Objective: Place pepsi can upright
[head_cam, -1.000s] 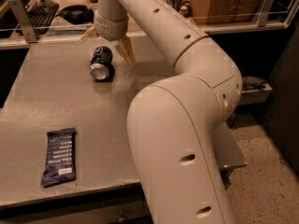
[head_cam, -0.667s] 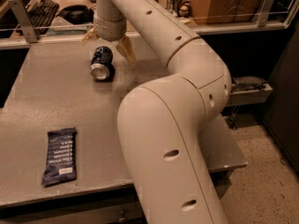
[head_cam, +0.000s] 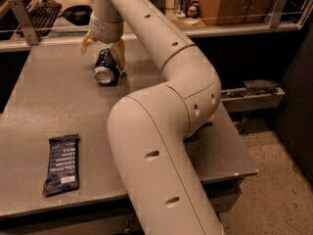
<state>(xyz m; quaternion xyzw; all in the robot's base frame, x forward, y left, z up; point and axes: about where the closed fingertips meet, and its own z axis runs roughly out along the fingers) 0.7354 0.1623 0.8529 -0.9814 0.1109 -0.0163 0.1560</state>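
The pepsi can (head_cam: 105, 67) is dark blue with a silver end. It lies on its side on the grey table (head_cam: 54, 106), at the far middle, silver end facing the camera. My gripper (head_cam: 101, 47) hangs just above the can's far end. Its tan fingers (head_cam: 119, 54) are spread apart, one on each side of the can. They do not visibly touch the can. The big cream arm reaches from the lower right over the table and hides the table's right part.
A flat dark blue snack wrapper (head_cam: 61, 163) with white text lies near the table's front left edge. Behind the table runs a railing (head_cam: 146, 31), with a keyboard (head_cam: 41, 11), a dark object and a cardboard box beyond it. The floor shows at the right.
The arm's elbow has swung. The gripper has moved left and slightly down at the can's far end, and the can has not moved on the table.
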